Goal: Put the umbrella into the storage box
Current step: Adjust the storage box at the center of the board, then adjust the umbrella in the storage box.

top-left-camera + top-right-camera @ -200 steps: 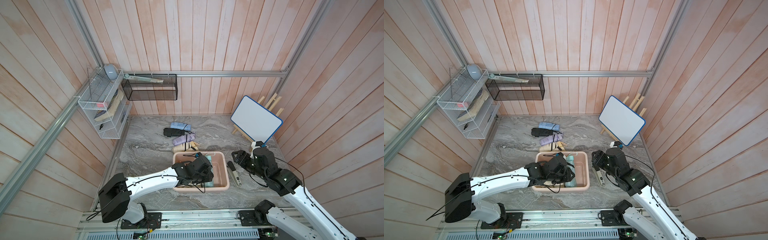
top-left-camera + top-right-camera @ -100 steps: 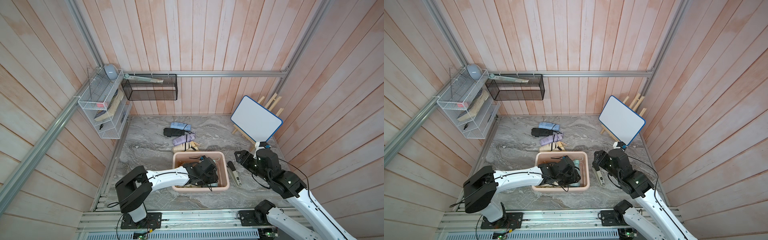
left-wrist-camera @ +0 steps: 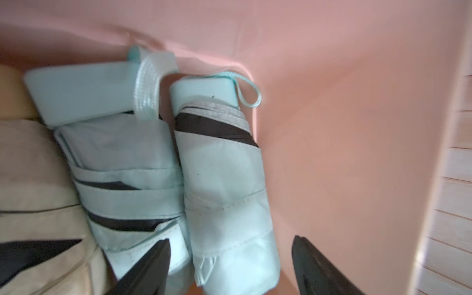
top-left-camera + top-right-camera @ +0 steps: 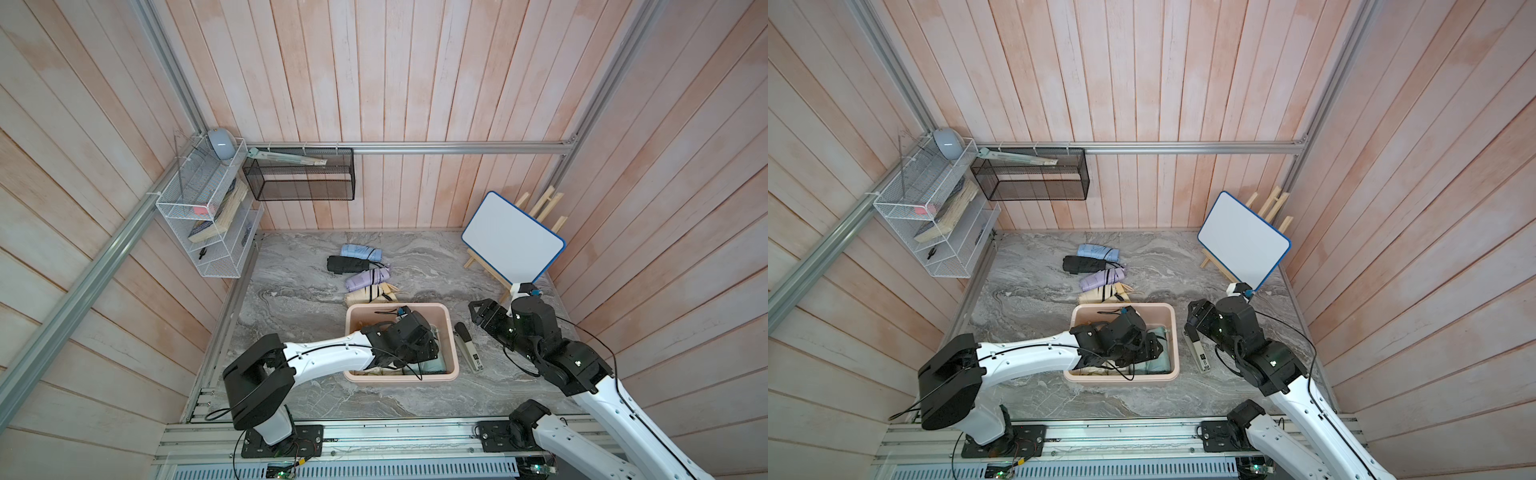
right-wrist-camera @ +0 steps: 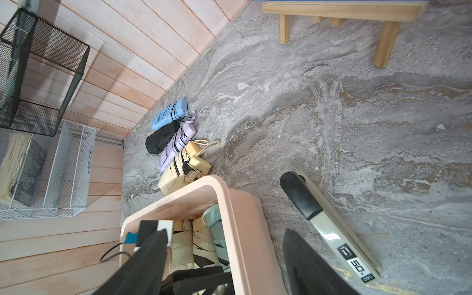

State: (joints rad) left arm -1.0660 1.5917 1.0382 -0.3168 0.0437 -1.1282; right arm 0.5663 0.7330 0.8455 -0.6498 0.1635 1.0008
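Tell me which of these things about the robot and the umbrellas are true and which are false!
1. The left gripper is down inside the storage box. True.
2. The storage box is empty. False: a mint umbrella and a cream umbrella lie in it.
3. The right gripper holds the purple umbrella. False: it is open and empty, and the purple umbrella lies on the table.
4. A black umbrella lies on the table beyond the box. True.
5. The whiteboard lies flat. False: it leans on a wooden easel.
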